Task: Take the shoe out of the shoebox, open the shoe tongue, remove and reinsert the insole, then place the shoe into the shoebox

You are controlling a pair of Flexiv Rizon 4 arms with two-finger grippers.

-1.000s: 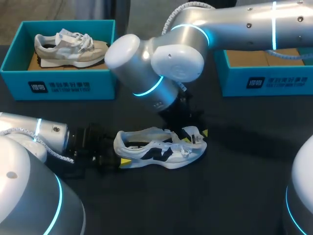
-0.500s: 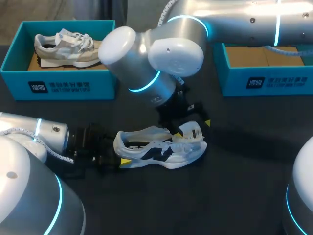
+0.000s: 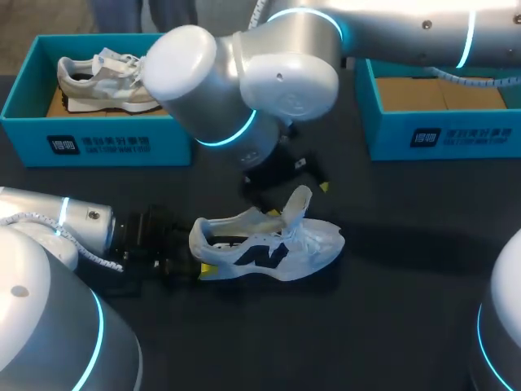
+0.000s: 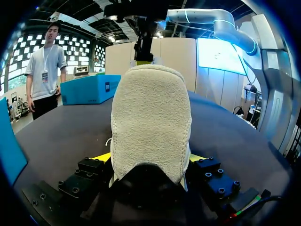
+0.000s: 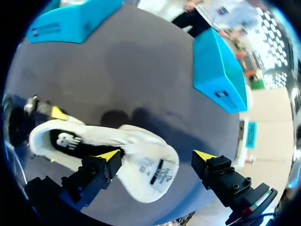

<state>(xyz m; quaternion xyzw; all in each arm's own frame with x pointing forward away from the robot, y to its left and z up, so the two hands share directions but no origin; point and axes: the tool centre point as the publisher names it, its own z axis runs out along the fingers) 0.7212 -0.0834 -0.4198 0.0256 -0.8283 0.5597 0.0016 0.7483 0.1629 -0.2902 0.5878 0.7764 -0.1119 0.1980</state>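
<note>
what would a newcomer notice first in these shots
First comes the big silver right arm, stretched over the table's middle. Its open pincer straddles the upright tongue of a white shoe lying on the dark table. The left pincer clamps that shoe's heel, and a beige shoe sits in the teal shoebox at the far left.
</note>
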